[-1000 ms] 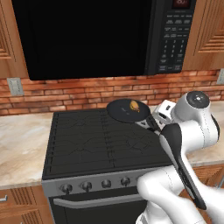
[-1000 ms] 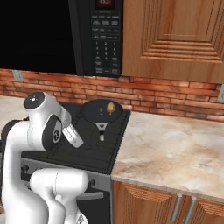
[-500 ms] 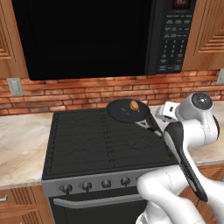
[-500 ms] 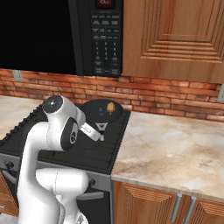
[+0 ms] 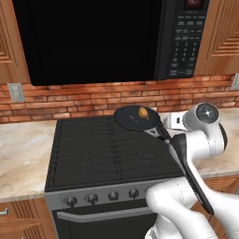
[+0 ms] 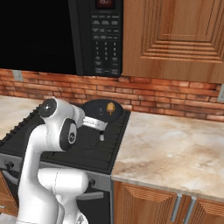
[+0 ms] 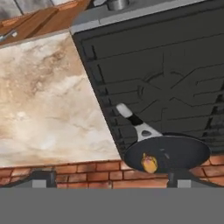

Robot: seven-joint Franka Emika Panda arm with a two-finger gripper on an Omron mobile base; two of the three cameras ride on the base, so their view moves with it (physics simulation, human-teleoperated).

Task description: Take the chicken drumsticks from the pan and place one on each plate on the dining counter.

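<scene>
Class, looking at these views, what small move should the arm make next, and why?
Probably bring the tool closer over the pan toward the drumstick. The jaws stand wide open and hold nothing, and the golden drumstick lies loose in the pan at the stove's rear corner.

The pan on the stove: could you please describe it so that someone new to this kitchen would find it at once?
Start at the black stove under the black microwave on the red brick wall. At its back right corner sits a round, shallow, dark grey-black pan, its short handle with a silvery part pointing forward. It alone holds a small golden-orange chicken drumstick.
</scene>
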